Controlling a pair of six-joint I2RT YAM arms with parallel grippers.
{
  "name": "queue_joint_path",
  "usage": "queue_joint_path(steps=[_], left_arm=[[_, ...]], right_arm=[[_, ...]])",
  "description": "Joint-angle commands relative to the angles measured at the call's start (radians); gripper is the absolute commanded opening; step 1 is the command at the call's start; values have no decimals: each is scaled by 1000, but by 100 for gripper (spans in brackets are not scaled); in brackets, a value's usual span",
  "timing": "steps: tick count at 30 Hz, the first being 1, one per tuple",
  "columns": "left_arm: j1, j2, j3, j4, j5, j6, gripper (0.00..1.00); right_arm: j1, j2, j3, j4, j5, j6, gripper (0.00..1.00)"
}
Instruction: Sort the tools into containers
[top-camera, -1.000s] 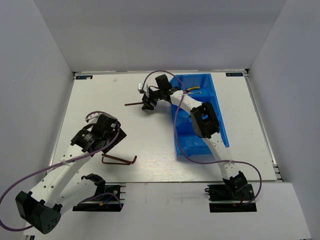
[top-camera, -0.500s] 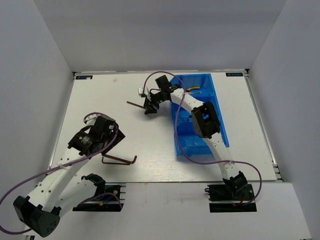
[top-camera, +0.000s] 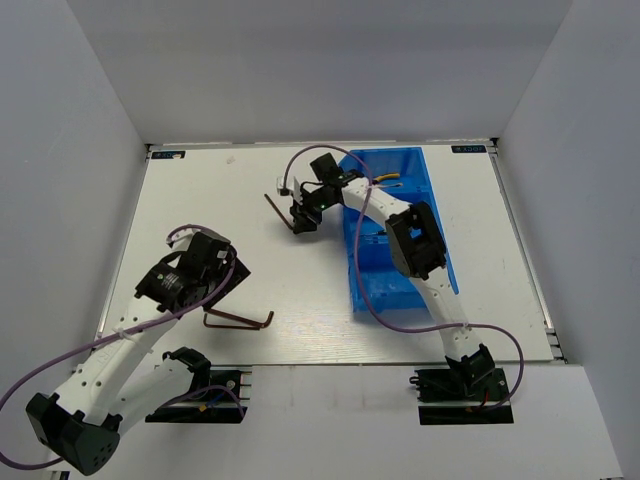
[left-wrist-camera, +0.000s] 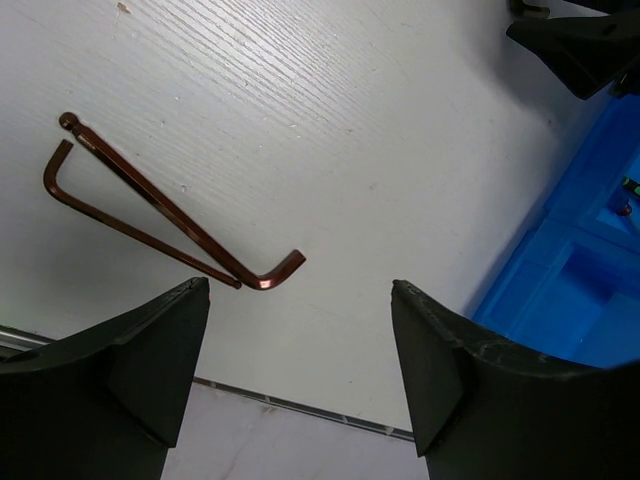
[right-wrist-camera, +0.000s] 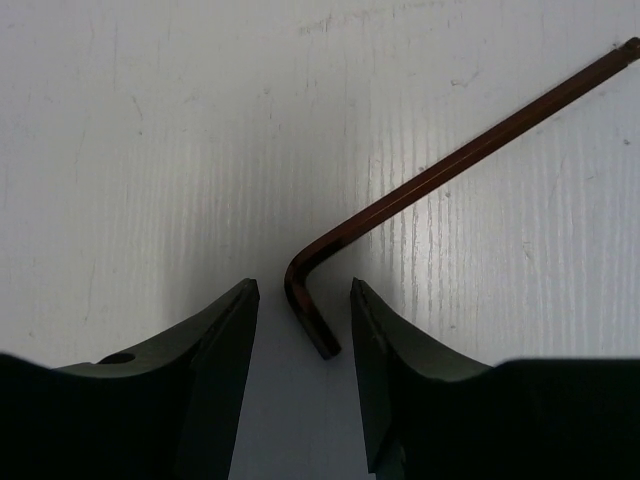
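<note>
While the right gripper (right-wrist-camera: 300, 290) reaches over the white table (top-camera: 200, 200) just left of the blue bin (top-camera: 385, 290), we see its jaws released and only slightly parted. The short leg of a brown hex key (right-wrist-camera: 450, 160) lies between the fingertips and touches neither. The key's long leg runs away across the table, outside the bin. Near the table's front edge, the left gripper (left-wrist-camera: 300, 290) hangs with its jaws spread wide and nothing between them. Beside it lie two more keys, a ball-ended hex key (left-wrist-camera: 170, 205) and a second hex key (left-wrist-camera: 130, 231), side by side, pointing opposite ways and meeting at one end. In the bin's far compartment a yellow-handled tool (top-camera: 388, 181) shows, too small for us to name.
</note>
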Motion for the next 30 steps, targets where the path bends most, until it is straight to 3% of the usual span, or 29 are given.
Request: queue_joint_path(steps=[1,11,18,23,30], left_arm=[[-1,-23,10,7,4,7,83],[-1,-3,28,7,-6,26,83],[-1,-3,28,7,-15,26,83],[-1,-3,28,7,-15,26,83],[-1,6,28,7,-15,35,83]], right_arm=[[21,-35,-28,14,72,151,48],[61,-13,-4,-20,80,164,50],[58,0,0,-179,73,-62,50],[58,-14,-39,-241,139,-175,40],[76,-63,-143,-206,178,-200,26]])
